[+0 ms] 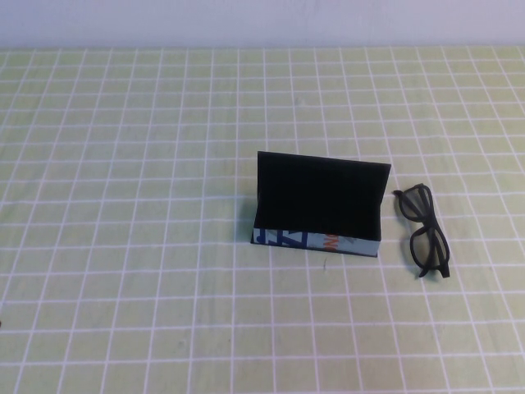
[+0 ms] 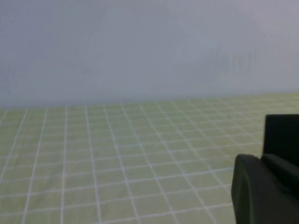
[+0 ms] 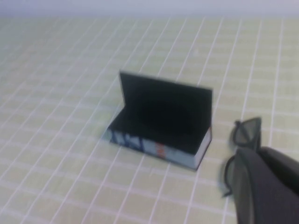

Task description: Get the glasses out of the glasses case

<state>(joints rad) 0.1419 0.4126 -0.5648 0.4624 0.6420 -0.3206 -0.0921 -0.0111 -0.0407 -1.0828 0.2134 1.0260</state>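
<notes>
Two grippers are showing only in their own wrist views, neither appearing in the high view. Left gripper [image 2: 264,189] is showing as a dark blurred finger piece at the frame corner, held well up over the tablecloth with nothing visibly in it; how far apart its fingers are cannot be told. Right gripper [image 3: 266,186] is likewise showing as one dark rounded piece, hovering well away from the glasses [image 3: 243,140] and partly covering them in that view; its opening cannot be told either, and it is not visibly holding anything. Glasses [image 1: 425,231] are lying out of the case, flat on the tablecloth [image 1: 123,205], just beside the case's right end, apart from it, the two dark lenses lined up one nearer the robot and one farther. Glasses case [image 1: 318,205] is sitting around the table's middle with its flap lid standing up at the far side, the white strip with blue and orange print facing the robot. Its black edge [image 2: 281,135] is peeking into the left wrist view. Tablecloth is light green with a white grid, and a pale wall [image 2: 140,46] is running behind it.
</notes>
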